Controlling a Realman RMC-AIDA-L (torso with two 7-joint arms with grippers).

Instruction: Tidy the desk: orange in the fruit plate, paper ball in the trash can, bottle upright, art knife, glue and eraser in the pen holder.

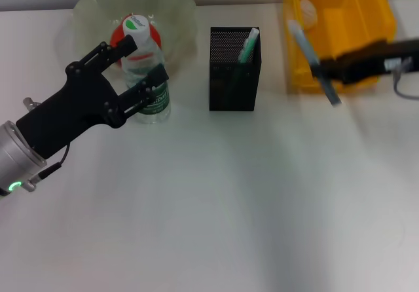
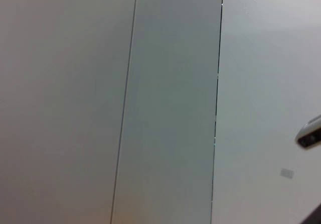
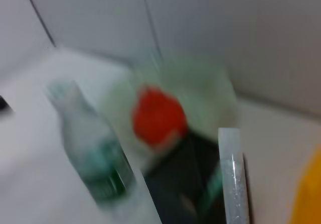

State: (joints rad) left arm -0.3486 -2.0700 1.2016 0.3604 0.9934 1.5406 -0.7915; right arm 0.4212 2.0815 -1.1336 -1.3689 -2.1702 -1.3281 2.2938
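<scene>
The bottle (image 1: 149,76) stands upright in front of the clear fruit plate (image 1: 177,10), which holds the orange (image 1: 120,36). My left gripper (image 1: 144,61) has a finger on each side of the bottle and is shut on it. My right gripper (image 1: 335,68) is shut on the grey art knife (image 1: 313,57), held over the front edge of the yellow trash can (image 1: 366,10). A white paper ball (image 1: 306,10) lies inside the can. The black mesh pen holder (image 1: 234,76) has a green glue stick (image 1: 249,46) in it. The eraser is out of view. The right wrist view shows the knife (image 3: 231,179), pen holder (image 3: 193,184), orange (image 3: 158,116) and bottle (image 3: 93,153).
The white desk (image 1: 229,207) stretches bare in front of the objects. The left wrist view shows wall panels (image 2: 165,103) and part of a device at the right edge. The trash can (image 3: 308,194) edges into the right wrist view.
</scene>
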